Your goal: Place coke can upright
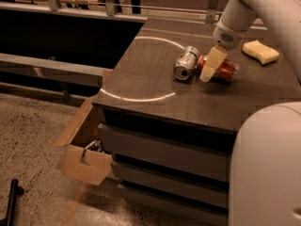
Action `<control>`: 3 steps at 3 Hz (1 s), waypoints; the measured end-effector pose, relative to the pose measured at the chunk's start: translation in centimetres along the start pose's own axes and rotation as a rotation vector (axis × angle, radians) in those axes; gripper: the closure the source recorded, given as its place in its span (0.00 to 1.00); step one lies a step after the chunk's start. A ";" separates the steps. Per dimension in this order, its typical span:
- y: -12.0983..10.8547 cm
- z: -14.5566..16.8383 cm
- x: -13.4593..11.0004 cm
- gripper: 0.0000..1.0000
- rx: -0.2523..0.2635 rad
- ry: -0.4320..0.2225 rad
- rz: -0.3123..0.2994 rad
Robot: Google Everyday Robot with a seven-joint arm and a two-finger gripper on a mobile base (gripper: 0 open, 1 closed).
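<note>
Dark counter | red coke can lies sideways, not yet upright | jaws over it, spread cannot be told

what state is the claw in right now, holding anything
Claw: low at the coke can, which lies on its side on the cabinet top; open, closed or gripping cannot be told.

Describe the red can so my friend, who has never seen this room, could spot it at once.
Look at the dark cabinet top, toward its far side, where two cans lie on their sides. The coke can is the one nearer the yellow sponge, beside the silver-green can, with the robot's pale end effector reaching down at it. It alone is red.
</note>
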State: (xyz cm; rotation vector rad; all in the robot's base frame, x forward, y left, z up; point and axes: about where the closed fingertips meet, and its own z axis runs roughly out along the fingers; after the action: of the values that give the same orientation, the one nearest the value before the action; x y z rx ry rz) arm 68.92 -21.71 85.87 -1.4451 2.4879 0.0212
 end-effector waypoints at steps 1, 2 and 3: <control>-0.6 1.4 -0.3 0.12 -0.016 0.027 0.006; -1.0 2.2 0.3 0.35 -0.027 0.050 0.025; -1.2 2.2 0.5 0.60 -0.023 0.064 0.028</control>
State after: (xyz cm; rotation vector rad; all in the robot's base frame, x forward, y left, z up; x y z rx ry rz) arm 70.19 -22.48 83.75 -1.4420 2.5671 0.0099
